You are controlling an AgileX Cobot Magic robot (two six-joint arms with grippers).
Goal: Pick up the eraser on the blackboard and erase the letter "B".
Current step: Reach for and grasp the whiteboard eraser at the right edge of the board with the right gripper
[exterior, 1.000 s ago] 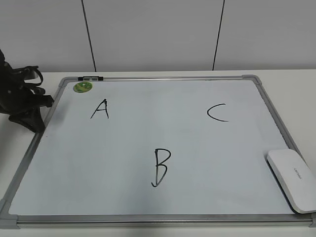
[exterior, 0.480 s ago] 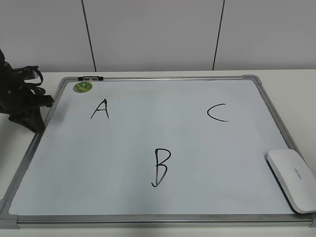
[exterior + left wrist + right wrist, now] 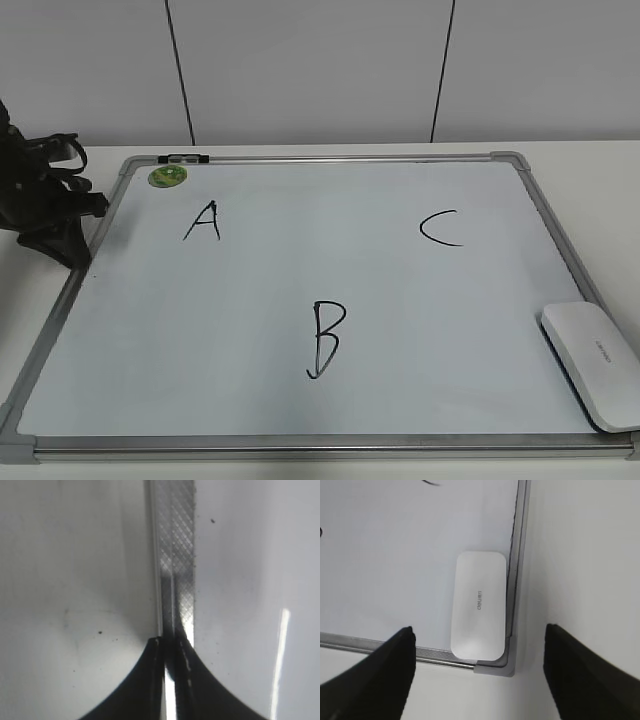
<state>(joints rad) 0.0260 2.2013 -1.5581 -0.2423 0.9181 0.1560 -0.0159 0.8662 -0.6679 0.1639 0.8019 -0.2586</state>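
The eraser (image 3: 478,606) lies in the board's (image 3: 300,270) near right corner, tight against the frame (image 3: 516,580) on its right side. Its left side faces bare board, and nothing stands over it. The right fingers (image 3: 385,680) hang spread wider than it.

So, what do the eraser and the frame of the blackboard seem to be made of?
The eraser: probably smooth white plastic, judging by its even matte shell with rounded corners and small grey printed lettering. The blackboard frame: looks like silver-grey metal, perhaps aluminium, since its rails show bright linear sheen; the corner pieces look like duller grey plastic.
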